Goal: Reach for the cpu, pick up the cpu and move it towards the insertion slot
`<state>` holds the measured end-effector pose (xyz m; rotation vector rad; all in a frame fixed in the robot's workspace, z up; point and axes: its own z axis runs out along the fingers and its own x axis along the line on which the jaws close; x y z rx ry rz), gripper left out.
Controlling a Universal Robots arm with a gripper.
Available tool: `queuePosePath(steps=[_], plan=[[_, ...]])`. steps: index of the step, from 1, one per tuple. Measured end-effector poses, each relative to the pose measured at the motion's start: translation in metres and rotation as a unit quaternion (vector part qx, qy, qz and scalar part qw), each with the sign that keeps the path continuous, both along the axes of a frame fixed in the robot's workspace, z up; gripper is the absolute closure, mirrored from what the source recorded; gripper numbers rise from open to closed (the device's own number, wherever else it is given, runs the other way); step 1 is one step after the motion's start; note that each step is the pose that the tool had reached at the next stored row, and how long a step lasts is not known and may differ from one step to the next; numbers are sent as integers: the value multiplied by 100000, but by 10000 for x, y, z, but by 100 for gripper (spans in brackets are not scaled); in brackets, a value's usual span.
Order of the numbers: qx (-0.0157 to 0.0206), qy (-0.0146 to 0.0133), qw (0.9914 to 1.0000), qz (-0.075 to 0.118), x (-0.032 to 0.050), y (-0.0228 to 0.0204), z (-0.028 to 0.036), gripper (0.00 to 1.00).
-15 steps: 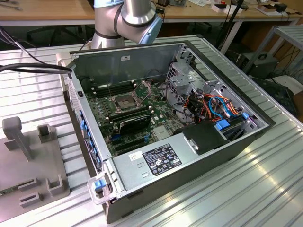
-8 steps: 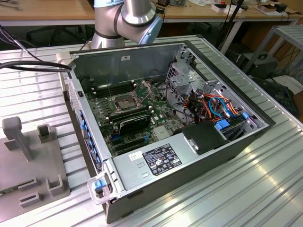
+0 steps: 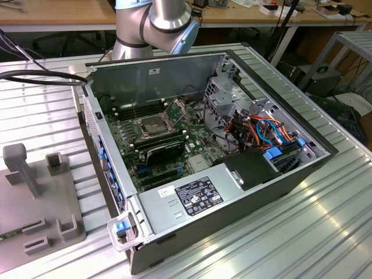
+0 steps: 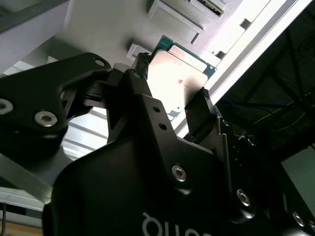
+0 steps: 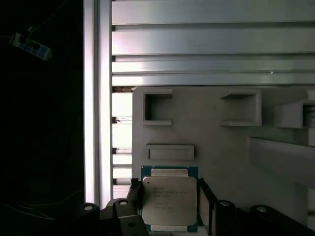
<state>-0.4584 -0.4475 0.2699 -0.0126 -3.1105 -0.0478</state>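
Observation:
The cpu, a thin silvery square on a green edge, sits between my gripper fingers just over the grey fixture plate. In both wrist views the black fingertips press against two opposite sides of the chip, so the gripper is shut on it. The second wrist view has the cpu glaring bright inside the gripper. Whether the chip rests on the plate or hangs above it I cannot tell. In the exterior view the insertion slot lies on the motherboard inside the open computer case, with its metal retention plate hinged up.
U-shaped holders and a low rectangular ridge rise from the fixture plate beside the chip. The ribbed aluminium table carries the case. Cables, a drive cage and a black cooler crowd the case. The arm stands behind it.

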Motion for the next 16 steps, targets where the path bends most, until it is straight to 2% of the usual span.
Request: queuePosePath(steps=[16], plan=[[202,64,100000,0,0,0,101,45]])
